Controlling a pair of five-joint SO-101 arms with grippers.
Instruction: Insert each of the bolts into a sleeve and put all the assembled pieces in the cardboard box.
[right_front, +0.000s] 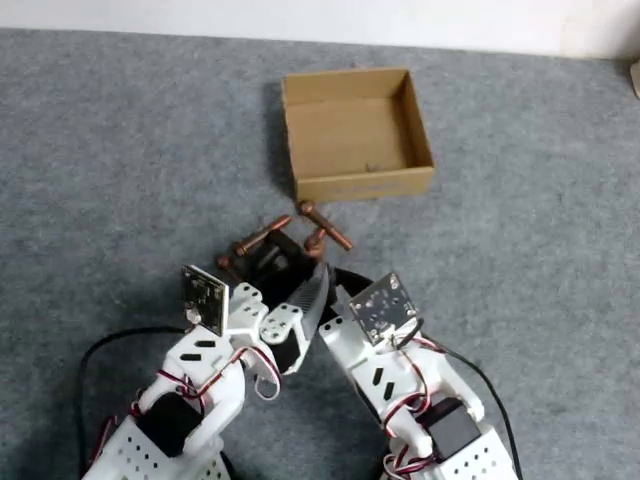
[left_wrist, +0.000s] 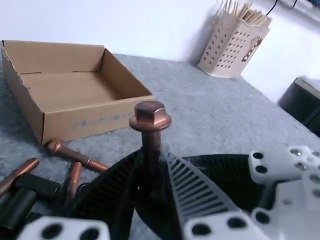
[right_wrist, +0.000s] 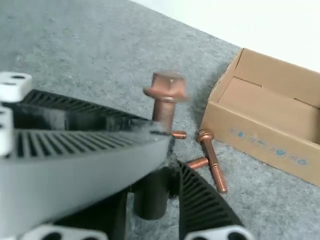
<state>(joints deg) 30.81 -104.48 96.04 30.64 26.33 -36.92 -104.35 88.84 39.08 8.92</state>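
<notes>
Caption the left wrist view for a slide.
Left gripper holding a copper bolt upright, loose bolts and empty cardboard box behind.

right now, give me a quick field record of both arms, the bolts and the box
left fingers: shut on upright bolt
right fingers: shut on dark sleeve, in line below that bolt
cardboard box: nothing assembled inside
loose bolts: on carpet between box and fingers

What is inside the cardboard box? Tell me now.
Bare cardboard floor is visible inside the open brown cardboard box; nothing assembled lies on it. A strip of floor behind its near wall is hidden.
</notes>
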